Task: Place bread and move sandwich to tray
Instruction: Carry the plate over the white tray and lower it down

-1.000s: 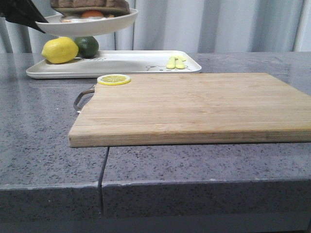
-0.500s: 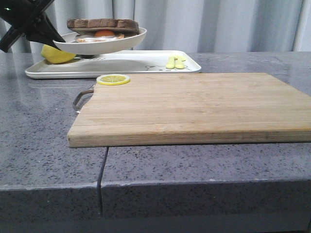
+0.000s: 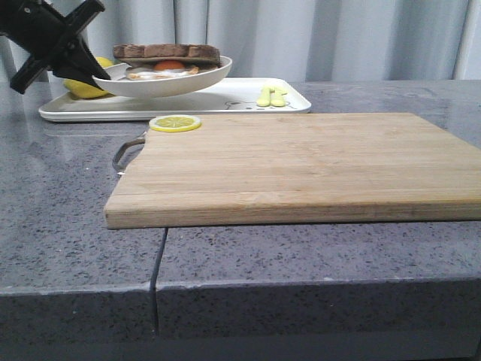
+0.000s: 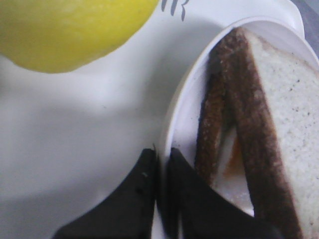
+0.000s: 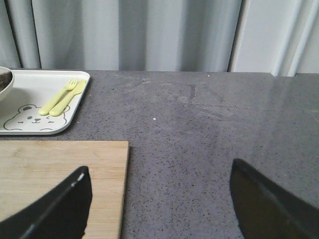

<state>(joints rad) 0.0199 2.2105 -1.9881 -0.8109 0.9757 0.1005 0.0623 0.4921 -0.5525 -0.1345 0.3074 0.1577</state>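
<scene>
While the left claw (image 4: 162, 169) pinches the rim of the white plate (image 3: 180, 84), the sandwich (image 3: 167, 60) sits on it above the tray (image 3: 225, 101), near a lemon (image 4: 70, 30). Over the grey table (image 5: 209, 124), the right claw (image 5: 159, 199) is wide apart and holds nothing.

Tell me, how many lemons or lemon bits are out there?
2: a whole lemon on the tray, partly hidden behind the plate, and a lemon slice on the cutting board's far-left corner. Others may be hidden.
</scene>
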